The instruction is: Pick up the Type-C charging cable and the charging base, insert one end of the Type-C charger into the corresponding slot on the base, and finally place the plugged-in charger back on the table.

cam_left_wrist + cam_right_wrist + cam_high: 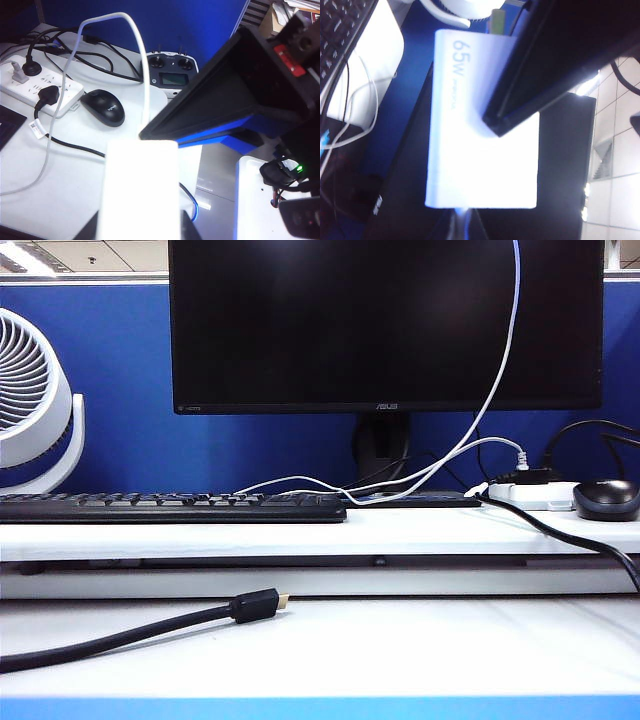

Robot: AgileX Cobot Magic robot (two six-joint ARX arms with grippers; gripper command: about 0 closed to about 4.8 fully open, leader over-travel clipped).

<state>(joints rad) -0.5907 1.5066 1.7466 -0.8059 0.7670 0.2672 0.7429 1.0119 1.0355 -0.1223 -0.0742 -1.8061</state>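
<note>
- Blue partition behind a white table [420, 530]; neither arm shows in the exterior view, only the Type-C charging cable [505, 350] climbing out past its top edge
- My left gripper [141, 231] clamps the charging base [140, 185], held up above the desk
- My right gripper [456, 229] is closed, apparently pinching the cable at the base's port
- I judge the plug in or nearly in; the set-down is left to do
- The base is an off-white rounded block printed "65W"
</note>
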